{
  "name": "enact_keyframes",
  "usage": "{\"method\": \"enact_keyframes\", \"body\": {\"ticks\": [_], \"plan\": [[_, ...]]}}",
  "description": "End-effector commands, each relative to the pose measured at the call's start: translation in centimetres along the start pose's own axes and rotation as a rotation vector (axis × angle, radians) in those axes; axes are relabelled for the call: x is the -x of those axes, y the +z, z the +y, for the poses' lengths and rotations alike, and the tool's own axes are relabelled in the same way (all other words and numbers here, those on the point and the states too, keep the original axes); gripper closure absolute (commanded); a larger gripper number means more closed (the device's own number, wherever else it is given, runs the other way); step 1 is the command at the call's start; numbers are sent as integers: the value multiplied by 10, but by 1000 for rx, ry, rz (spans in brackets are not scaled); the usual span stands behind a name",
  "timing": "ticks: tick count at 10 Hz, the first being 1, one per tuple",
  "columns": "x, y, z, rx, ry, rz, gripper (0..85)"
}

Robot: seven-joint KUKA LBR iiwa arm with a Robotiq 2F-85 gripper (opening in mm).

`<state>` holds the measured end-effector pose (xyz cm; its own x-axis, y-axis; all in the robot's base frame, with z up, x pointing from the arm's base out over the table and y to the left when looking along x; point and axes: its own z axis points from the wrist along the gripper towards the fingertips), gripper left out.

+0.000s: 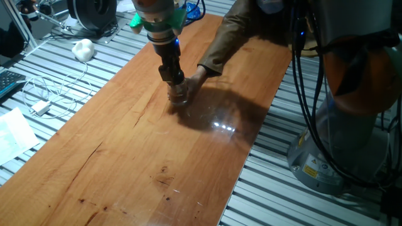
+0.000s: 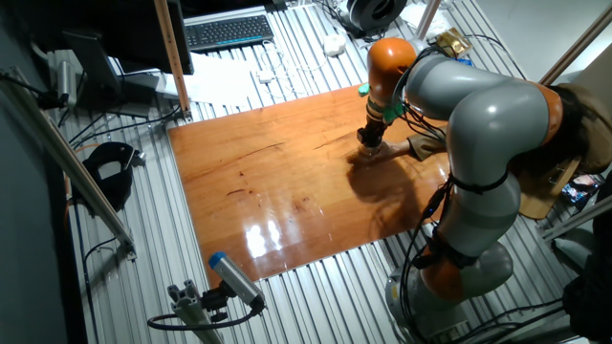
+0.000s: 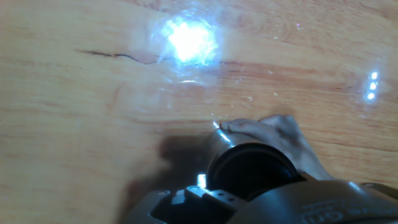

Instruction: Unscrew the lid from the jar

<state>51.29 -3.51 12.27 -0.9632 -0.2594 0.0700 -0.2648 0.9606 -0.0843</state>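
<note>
Judging by the fixed views, the unscrewing looks under way but unfinished: the pincer (image 1: pixel 175 85) sits down over the jar (image 1: pixel 180 96) near the desk's (image 1: pixel 125 144) far end, and no freed lid is visible. Whether it pinches the lid I cannot tell. Only the hand view shows the dark lid (image 3: pixel 252 169) up close, with a person's hand (image 3: pixel 277 138) steadying it from behind.

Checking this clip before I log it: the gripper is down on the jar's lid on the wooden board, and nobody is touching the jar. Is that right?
Not quite. A person's hand reaches in from the far side and steadies the jar, as both fixed views show; the hand view shows its fingers by the lid. The gripper is down on the jar on the wooden board.
</note>
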Motion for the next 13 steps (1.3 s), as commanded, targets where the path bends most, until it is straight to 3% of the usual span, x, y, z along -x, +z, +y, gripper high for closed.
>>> {"method": "enact_keyframes", "body": {"ticks": [1,4,5,7,9,13], "plan": [[0,-3,1,-4,-2,3,680],[-1,-21,4,-29,8,27,680],[-2,-27,8,-54,14,36,680],[-4,-33,14,-82,39,24,680],[-4,-32,17,-113,56,2,340],[-1,-23,16,-108,65,-17,340]]}}
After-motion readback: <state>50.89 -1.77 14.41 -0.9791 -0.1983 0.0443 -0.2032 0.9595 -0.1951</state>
